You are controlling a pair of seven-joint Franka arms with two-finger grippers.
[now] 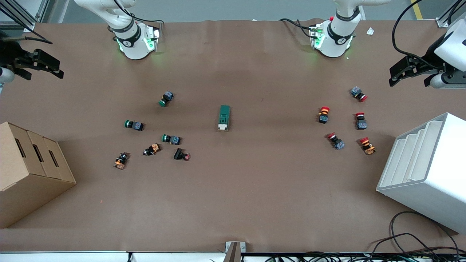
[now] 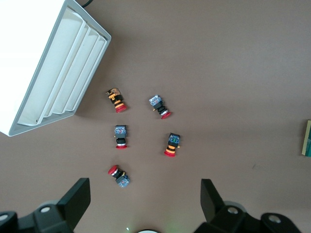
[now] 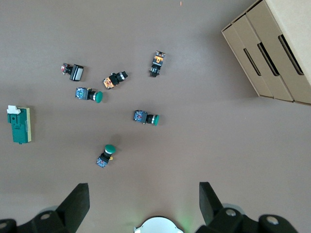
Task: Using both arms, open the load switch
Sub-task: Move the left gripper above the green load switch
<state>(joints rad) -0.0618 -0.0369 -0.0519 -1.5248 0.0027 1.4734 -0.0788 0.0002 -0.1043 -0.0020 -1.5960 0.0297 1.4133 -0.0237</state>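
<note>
Lying flat in the middle of the table [image 1: 233, 203], the load switch [image 1: 224, 117] is a small dark green block with its white lever end turned toward the front camera. It sits alone, well apart from everything else, about midway between the two arms. That looks like a good spot for a job that needs both arms, since each one can reach it.

Nothing is touching the switch, so the job looks like it has not started.

The left gripper [image 1: 404, 71] hangs up high at the left arm's end of the table, near the white tray rack [image 1: 424, 171]. Its fingers [image 2: 77, 199] are spread wide and hold nothing. Below it lie the red push buttons [image 2: 170, 144].

The right gripper [image 1: 45, 65] hangs up high at the right arm's end, above the cardboard box [image 1: 31, 171]. Its fingers [image 3: 77, 201] are also spread wide and empty. Below it lie the green push buttons [image 3: 146, 118].

Both arms look like they are waiting, kept off to the sides so the middle is free. A likely plan is for one gripper to hold the green body so it cannot slide, while the other works the white lever. The switch is small and lies loose, so a push from one side alone could just shove it along.
</note>
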